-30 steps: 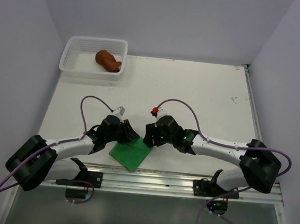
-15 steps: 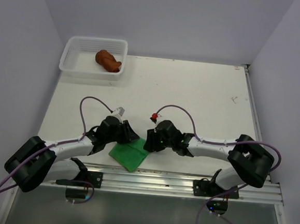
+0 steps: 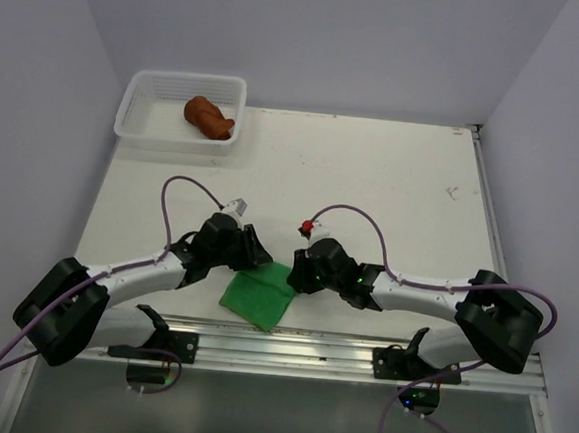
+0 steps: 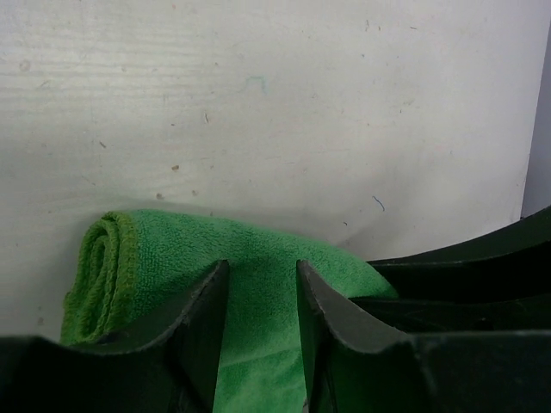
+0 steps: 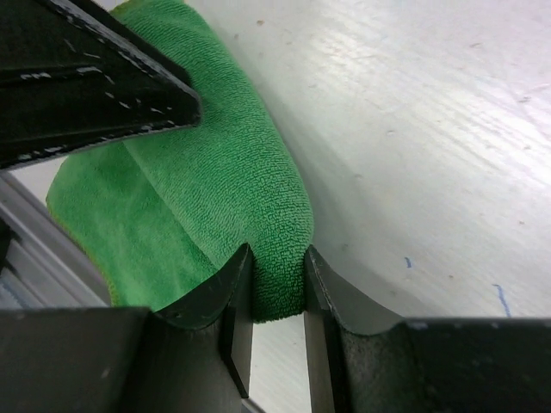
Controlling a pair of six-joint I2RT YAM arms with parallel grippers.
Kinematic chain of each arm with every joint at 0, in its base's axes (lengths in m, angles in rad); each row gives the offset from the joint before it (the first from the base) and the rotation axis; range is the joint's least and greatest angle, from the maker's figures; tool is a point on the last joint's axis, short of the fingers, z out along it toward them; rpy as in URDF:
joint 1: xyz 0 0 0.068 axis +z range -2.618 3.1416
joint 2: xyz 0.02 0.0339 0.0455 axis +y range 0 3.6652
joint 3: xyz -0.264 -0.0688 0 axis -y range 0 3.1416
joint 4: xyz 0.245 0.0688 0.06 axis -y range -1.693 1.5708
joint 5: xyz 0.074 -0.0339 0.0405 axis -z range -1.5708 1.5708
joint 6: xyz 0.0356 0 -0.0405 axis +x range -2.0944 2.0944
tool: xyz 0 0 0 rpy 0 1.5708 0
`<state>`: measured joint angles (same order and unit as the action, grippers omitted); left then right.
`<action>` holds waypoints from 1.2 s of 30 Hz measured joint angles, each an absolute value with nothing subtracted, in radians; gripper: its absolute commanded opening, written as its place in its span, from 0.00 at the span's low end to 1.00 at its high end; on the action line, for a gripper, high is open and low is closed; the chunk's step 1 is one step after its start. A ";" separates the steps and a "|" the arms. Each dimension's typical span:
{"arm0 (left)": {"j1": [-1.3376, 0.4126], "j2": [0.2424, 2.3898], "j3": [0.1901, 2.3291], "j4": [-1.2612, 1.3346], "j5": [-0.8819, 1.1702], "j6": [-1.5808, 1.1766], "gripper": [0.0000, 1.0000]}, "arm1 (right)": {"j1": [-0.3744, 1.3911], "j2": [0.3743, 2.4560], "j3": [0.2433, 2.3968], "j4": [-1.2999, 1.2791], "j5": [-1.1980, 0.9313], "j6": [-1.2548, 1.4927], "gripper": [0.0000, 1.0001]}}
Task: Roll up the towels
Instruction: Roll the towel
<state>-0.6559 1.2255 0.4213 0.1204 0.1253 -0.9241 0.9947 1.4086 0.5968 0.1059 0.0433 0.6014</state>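
Green terry: the green towel (image 3: 259, 296) lies at lower centre of the overhead view, its far edge rolled. The left gripper (image 4: 260, 271) straddles that roll, with cloth filling the gap between its fingers. The right gripper (image 5: 277, 255) pinches the roll's right end. The rust-brown towel (image 3: 209, 117) sits bundled in the white mesh basket (image 3: 142, 117), upper left.

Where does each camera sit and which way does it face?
Top external: above, behind the bases, looking down at the table; left arm and right arm show.
Left wrist: low, facing along its jaws, which straddle the green towel.
Right wrist: low, its jaws pinching the towel's edge.
Shared: all three show that towel.
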 measured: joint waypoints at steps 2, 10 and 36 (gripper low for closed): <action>-0.644 1.234 0.449 0.094 0.125 -0.911 0.42 | 0.997 1.392 0.587 0.104 0.089 0.603 0.00; -0.581 1.310 0.610 0.001 0.116 -0.833 0.43 | 1.025 1.373 0.581 0.088 0.329 0.616 0.00; -0.558 1.287 0.675 -0.054 0.153 -0.793 0.43 | 1.552 1.860 1.015 -0.335 1.110 0.540 0.00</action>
